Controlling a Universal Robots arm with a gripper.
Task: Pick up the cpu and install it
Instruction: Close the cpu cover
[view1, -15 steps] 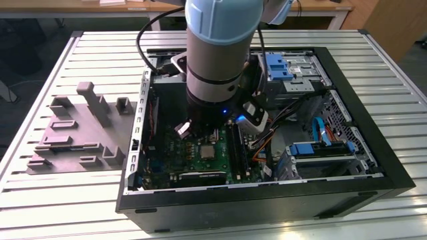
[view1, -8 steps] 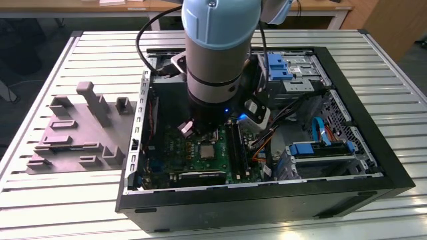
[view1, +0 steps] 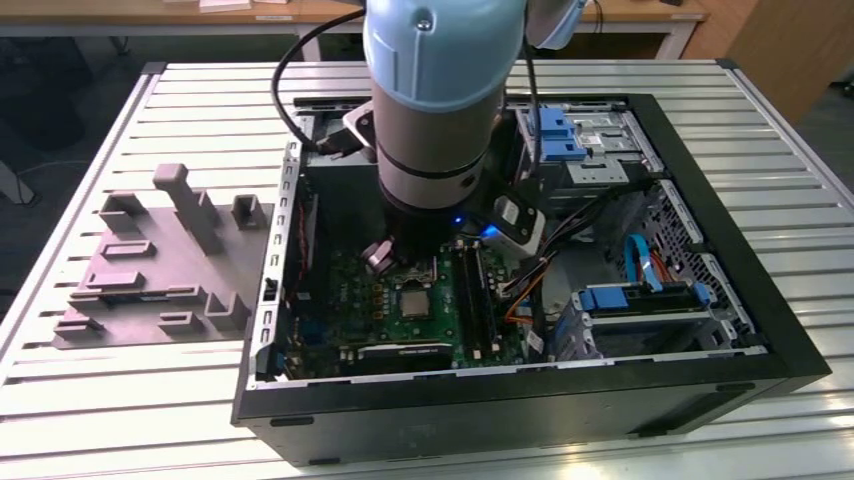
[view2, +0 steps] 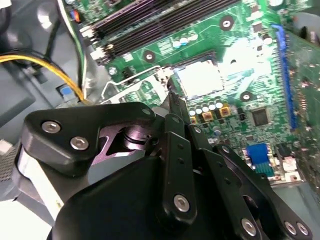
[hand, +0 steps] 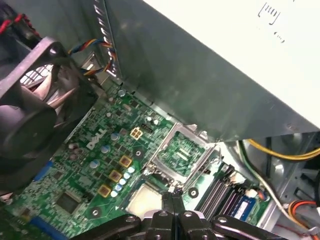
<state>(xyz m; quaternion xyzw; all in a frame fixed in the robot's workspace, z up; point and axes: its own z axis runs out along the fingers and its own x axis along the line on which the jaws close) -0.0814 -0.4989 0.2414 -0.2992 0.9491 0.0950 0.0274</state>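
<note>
Silver-grey cpu (view2: 200, 80) is lying flat in the socket (view2: 200, 58) on the green board (view2: 240, 45), from what we can see. The hand (hand: 172, 195) sits just over its edge, fingers pressed together and gripping nothing. Black case (view1: 534, 425) rests on the slatted desk (view1: 134, 400).

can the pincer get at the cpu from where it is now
Probably yes: the cpu lies uncovered, the metal frame is swung up off it, and the shut pincer hangs right beside it with nothing between.
</note>
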